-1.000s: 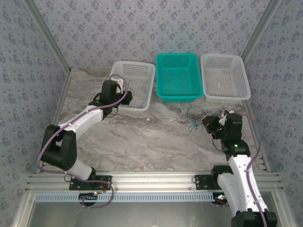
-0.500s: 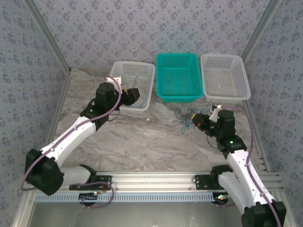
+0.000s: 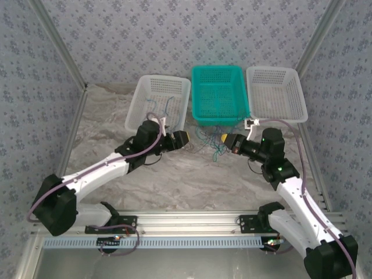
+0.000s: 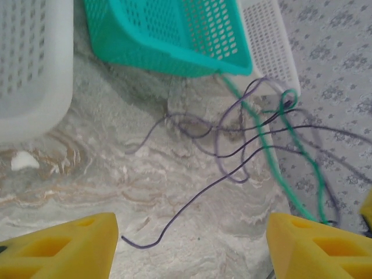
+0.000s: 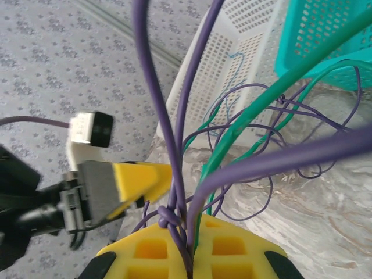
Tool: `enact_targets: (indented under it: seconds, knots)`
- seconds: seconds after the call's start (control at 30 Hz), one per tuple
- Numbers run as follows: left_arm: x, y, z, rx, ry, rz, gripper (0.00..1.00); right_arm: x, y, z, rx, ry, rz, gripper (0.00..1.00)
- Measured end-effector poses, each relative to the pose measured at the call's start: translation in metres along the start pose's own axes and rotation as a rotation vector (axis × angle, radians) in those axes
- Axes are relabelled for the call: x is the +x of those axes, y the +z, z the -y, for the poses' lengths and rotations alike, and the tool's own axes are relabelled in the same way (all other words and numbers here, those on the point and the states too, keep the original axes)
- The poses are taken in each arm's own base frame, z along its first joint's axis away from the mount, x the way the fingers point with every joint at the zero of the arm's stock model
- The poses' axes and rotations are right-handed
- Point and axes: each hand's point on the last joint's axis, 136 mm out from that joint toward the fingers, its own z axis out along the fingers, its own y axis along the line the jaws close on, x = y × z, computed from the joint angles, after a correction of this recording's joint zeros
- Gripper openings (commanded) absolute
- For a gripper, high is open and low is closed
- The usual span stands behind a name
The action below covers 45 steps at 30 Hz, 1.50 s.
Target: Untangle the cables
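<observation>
Right gripper (image 3: 225, 139) is pinched tight on the cables (image 3: 212, 148). In the right wrist view the two yellow fingers (image 5: 232, 247) are pressed together with purple and green strands (image 5: 279, 160) squeezed between them, and the strands fan up and out from there toward the baskets.

Left gripper (image 3: 181, 139) is spread wide. From its own camera the yellow fingertips (image 4: 58, 244) sit at opposite bottom corners of the frame, with bare marble table (image 4: 87, 174) between them. The loose end of one dark purple strand curls just beside the left one.

The bundle itself (image 4: 263, 145) is on the table right in front of the teal basket (image 3: 218, 93), between the two grippers. It's a mess of purple loops with a green one crossing through, and they meet in a little knot near the corner of the teal basket (image 4: 174, 29).

The left white basket (image 3: 160, 102) and right white basket (image 3: 276, 93) are on either side of the teal one. There seems to be a thin blue strand (image 5: 232, 58) lying in the left white basket, but it's so fine I wouldn't swear to it
</observation>
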Motion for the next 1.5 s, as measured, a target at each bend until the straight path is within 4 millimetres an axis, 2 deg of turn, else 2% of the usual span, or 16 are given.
enact_targets:
  seconds: [0.13,0.27,0.37,0.63,0.87,0.93,1.0,1.03,1.1,1.33,1.5]
  knots:
    - [0.014,0.023,-0.012,0.039,-0.067,-0.036,0.65,0.0,0.001,-0.014,-0.038,-0.029,-0.01,0.0]
    - [0.008,0.039,0.001,0.137,-0.096,-0.023,0.66,0.0,0.002,-0.024,-0.064,-0.047,-0.016,0.0]
    - [0.001,0.043,0.014,0.209,-0.105,0.002,0.65,0.003,0.003,-0.027,-0.074,-0.054,-0.027,0.0]
    - [-0.012,0.035,0.036,0.299,-0.085,0.047,0.67,0.005,0.004,-0.024,-0.054,-0.058,-0.027,0.0]
    - [-0.024,0.005,0.058,0.33,-0.005,0.099,0.69,0.004,0.006,-0.02,-0.038,-0.051,-0.025,0.0]
    - [-0.025,0.0,0.061,0.332,0.015,0.106,0.72,0.005,0.007,-0.018,-0.033,-0.047,-0.03,0.0]
    - [-0.024,-0.001,0.06,0.327,0.026,0.106,0.82,0.005,0.008,-0.017,-0.032,-0.045,-0.032,0.0]
    - [-0.024,0.0,0.059,0.323,0.036,0.105,0.91,0.005,0.008,-0.017,-0.032,-0.045,-0.032,0.0]
    - [-0.024,0.0,0.059,0.322,0.053,0.105,0.97,0.005,0.008,-0.017,-0.032,-0.045,-0.032,0.0]
    - [-0.025,0.001,0.068,0.368,0.11,0.115,0.96,0.003,0.01,-0.026,-0.072,-0.044,-0.031,0.0]
    - [-0.029,0.013,0.062,0.314,0.132,0.109,0.92,0.007,0.015,-0.024,-0.069,-0.04,-0.05,0.0]
